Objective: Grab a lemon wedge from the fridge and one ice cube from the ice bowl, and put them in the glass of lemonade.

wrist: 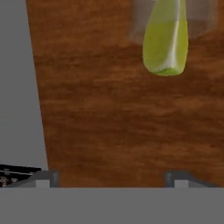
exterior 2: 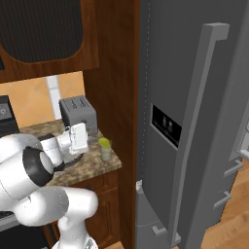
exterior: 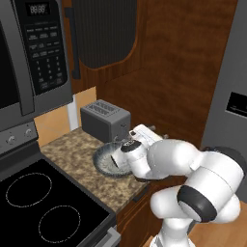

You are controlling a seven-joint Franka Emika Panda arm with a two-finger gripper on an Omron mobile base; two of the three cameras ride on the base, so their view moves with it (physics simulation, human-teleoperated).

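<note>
Two small dark finger tips of the gripper (wrist: 111, 179) stand wide apart, with nothing between them. Just past them hangs the yellow-green lemon wedge (wrist: 165, 41), and the small clear glass of lemonade (wrist: 175, 17) shows faintly around it. From the right base view, the wedge looks to sit at the top of the glass, which stands near the edge of the speckled brown stone counter (exterior: 72, 154).

So I think the lemon part is done and the ice comes next. The wide grey ribbed ice bowl (exterior: 107, 161) sits under the white hand, just in front of the boxy grey toaster (exterior: 105, 120). I cannot make out single cubes in it. An ice cube should be small, light, hard and very slippery, so pinch it on two flat sides. The tall grey fridge (exterior 2: 194, 121) stands to the right, past a brown wood panel (exterior 2: 116, 97).
</note>
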